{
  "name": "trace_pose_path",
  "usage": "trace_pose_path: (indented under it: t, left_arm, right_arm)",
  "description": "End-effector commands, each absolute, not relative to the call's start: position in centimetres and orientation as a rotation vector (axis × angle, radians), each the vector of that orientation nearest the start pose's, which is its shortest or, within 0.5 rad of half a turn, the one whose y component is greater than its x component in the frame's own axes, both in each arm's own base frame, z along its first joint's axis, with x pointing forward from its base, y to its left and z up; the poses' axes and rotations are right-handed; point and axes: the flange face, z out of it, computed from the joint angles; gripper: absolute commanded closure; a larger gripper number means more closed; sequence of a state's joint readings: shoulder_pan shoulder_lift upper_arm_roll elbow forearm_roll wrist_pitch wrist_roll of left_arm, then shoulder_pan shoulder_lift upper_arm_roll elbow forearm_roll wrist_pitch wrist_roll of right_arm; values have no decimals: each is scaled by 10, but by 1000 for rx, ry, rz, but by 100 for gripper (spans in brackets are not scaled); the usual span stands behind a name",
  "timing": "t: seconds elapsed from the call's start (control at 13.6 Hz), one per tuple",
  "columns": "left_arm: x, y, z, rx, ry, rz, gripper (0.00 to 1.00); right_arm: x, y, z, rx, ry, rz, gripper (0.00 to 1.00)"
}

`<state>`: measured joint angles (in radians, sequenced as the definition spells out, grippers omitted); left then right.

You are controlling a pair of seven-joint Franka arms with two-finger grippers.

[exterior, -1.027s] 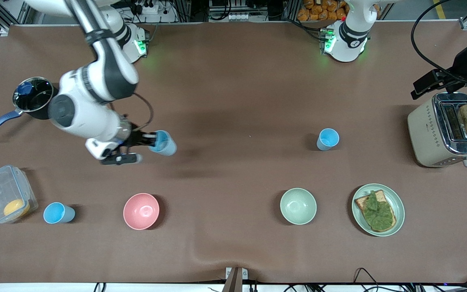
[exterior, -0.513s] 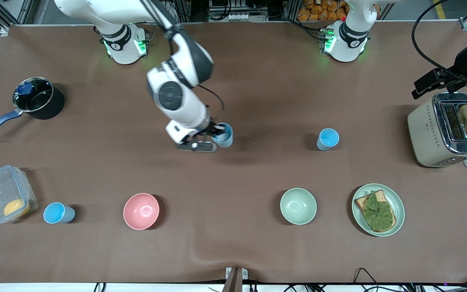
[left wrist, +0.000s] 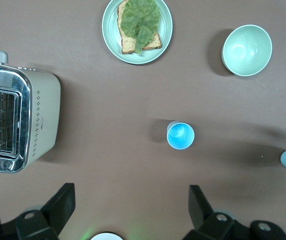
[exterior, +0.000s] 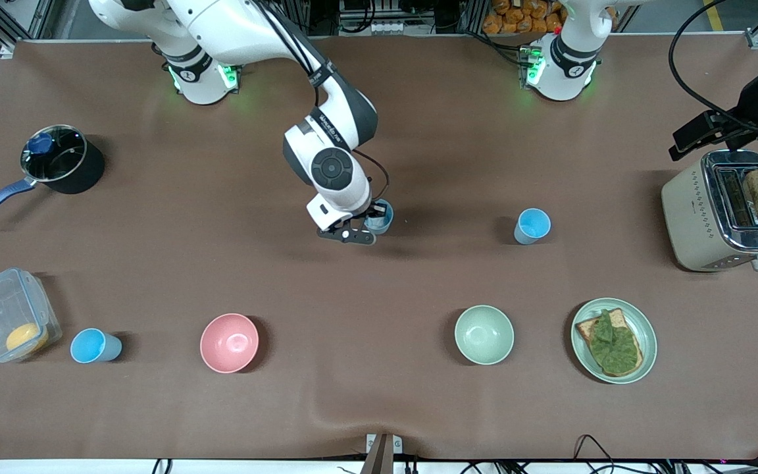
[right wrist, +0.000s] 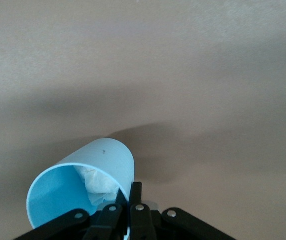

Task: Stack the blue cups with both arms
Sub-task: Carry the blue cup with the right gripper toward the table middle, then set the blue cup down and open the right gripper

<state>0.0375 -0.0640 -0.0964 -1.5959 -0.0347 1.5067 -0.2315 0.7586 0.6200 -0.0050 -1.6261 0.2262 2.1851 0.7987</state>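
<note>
pale blue cup (exterior: 379, 218) pinched at its rim by right pincer (exterior: 371, 222), arm bent over mid-table, left pincer (left wrist: 130, 212) wide open, waiting

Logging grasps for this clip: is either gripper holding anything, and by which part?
The right gripper holds a blue cup with a white lump inside, pinched at its rim wall. The left gripper holds nothing, open above the table.

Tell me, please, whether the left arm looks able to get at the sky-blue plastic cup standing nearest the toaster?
Probably yes: the sky-blue plastic cup stands alone on bare brown table, below the left tool, whose fingers are open, with nothing between. The right tool, gripping the paler blue cup, is well aside.
</note>
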Motion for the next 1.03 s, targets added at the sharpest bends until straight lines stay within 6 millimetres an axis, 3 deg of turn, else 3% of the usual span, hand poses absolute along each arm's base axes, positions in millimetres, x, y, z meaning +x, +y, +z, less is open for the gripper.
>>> trace_pose_path:
  t: [0.0, 0.51, 0.81, 0.88, 0.95]
  left_arm:
    - [526, -39, 645, -3163, -283, 56, 0]
    - [526, -38, 645, -3162, -288, 53, 0]
    - [526, -33, 644, -3161, -302, 60, 0]
    - [526, -35, 644, -3162, -295, 58, 0]
    - [525, -35, 645, -3162, -295, 58, 0]
  right_arm:
    - [488, 499, 255, -3006, 284, 176, 100]
    - [488, 504, 233, -2986, 283, 119, 100]
    - [484, 508, 233, -2990, 329, 111, 10]
    - [479, 514, 237, -2993, 305, 101, 0]
    - [480, 514, 242, -2991, 302, 95, 0]
